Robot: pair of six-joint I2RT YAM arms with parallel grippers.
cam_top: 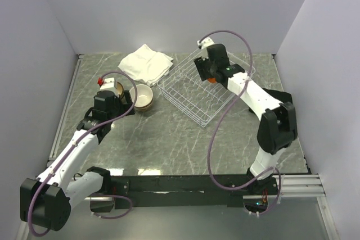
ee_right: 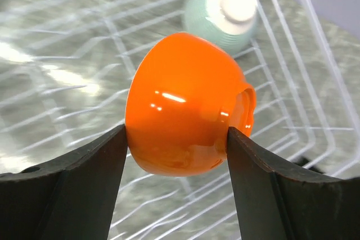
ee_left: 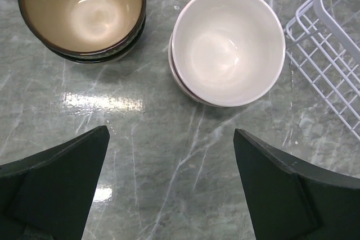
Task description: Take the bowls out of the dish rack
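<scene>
Orange bowl (cam_top: 211, 80) showed only as a small patch under the right gripper (cam_top: 206, 72) in the overhead view. That gripper hung over the far half of the dish rack (cam_top: 188, 100). Step in hand, by my reading: taking one bowl out of the rack. The left gripper (cam_top: 114, 91) sat well apart from the rack, close by the tan bowls (cam_top: 118, 87) and white bowls (cam_top: 143, 96) stacked on the table (cam_top: 169, 144).

Left wrist view: left gripper (ee_left: 169, 144) released, jaws wide with nothing between them. White bowls (ee_left: 228, 43) lay ahead of the jaws, toward the right finger. Tan bowls (ee_left: 81, 9) lay ahead, past the left finger. A corner of the dish rack (ee_left: 332, 54) stood outboard of the right finger.

Right wrist view: right gripper (ee_right: 177, 133) clenched on the orange bowl (ee_right: 180, 111), which lay tipped on its side between the jaws, foot toward the right finger. Rack wires (ee_right: 84, 99) ran beneath and beyond. Whether the bowl had cleared them I could not tell. A green bowl (ee_right: 222, 15) sat upside down beyond the jaws, inside the rack. Next move likely calls for a lift above the rack wall, a carry toward the stacks, and righting the bowl. The green one would remain.
</scene>
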